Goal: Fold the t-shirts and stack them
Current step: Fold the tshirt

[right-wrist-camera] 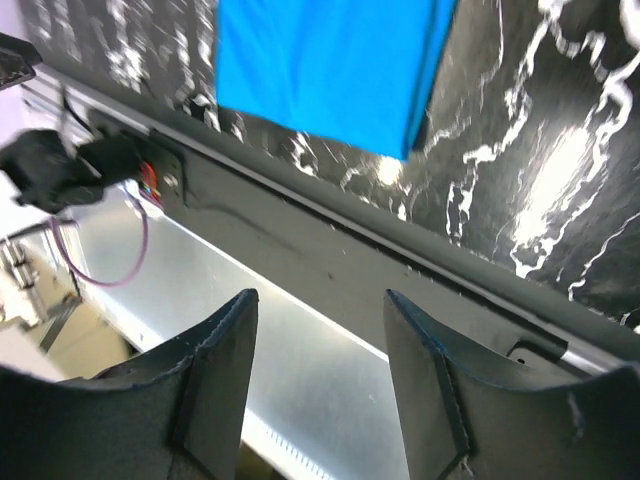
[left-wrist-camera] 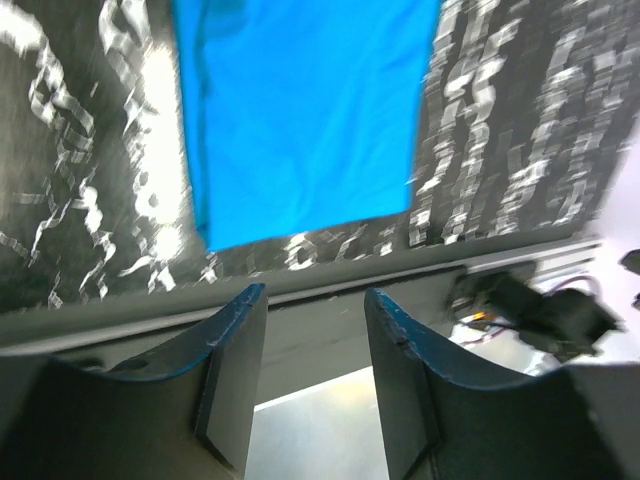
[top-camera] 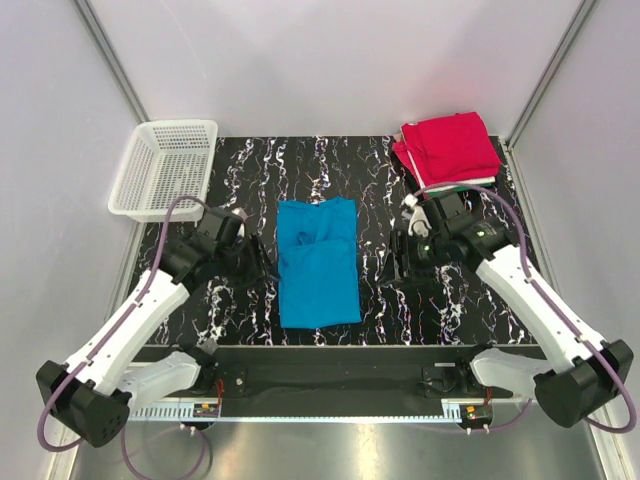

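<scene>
Both the left gripper (top-camera: 258, 264) and right gripper (top-camera: 398, 262) are held partly open, empty; the blue t-shirt (top-camera: 318, 262) is half-folded, not yet stacked on the red pile (top-camera: 450, 148) at one o'clock.

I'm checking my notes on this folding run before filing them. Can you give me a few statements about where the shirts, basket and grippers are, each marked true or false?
The bright blue cloth t-shirt lies inside the white plastic mesh basket. False: it lies folded on the black marbled table, apart from the basket.
The left gripper is open and empty. True.
The right gripper is clamped on the blue t-shirt. False: its jaws stand open, holding nothing.
A folded red cloth t-shirt tops the stack in the table's far right corner. True.
</scene>
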`<act>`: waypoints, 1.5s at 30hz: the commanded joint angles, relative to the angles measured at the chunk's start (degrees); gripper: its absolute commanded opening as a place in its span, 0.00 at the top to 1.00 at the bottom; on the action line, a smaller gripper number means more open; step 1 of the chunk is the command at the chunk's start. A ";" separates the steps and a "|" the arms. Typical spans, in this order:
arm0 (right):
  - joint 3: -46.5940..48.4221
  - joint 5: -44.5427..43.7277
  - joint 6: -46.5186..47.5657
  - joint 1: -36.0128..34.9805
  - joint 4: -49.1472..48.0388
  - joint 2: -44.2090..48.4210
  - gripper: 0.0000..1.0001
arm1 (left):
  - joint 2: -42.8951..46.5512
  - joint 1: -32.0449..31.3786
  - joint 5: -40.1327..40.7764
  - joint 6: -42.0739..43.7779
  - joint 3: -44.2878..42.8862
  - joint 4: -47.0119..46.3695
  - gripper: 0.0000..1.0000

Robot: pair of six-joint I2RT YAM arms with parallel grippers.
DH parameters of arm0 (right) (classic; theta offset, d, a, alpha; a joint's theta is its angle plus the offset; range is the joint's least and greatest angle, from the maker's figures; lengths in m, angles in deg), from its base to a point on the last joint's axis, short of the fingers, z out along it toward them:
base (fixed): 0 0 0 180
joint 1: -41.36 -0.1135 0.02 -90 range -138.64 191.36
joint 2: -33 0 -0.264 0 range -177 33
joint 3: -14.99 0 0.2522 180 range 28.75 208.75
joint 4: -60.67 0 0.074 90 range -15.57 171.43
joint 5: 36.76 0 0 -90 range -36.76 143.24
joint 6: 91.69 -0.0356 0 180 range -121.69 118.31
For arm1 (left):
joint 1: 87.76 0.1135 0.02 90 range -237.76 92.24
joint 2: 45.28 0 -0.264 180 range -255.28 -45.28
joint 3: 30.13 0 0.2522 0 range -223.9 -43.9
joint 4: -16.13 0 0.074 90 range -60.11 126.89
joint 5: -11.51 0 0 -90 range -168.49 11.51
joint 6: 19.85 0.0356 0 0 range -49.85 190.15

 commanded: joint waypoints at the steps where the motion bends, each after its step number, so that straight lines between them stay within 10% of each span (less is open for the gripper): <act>1: -5.38 3.99 -0.08 -0.31 -3.12 -1.26 0.39 | 0.95 0.10 -2.37 -1.60 7.51 -3.40 0.48; 17: -14.88 13.48 -9.12 -0.22 -22.44 -9.60 0.27 | -3.87 0.63 -13.71 -2.74 22.02 -23.62 0.40; 45: -18.92 14.54 -16.60 -0.22 -29.57 -21.74 0.26 | -11.61 7.22 -17.40 1.39 30.72 -26.79 0.38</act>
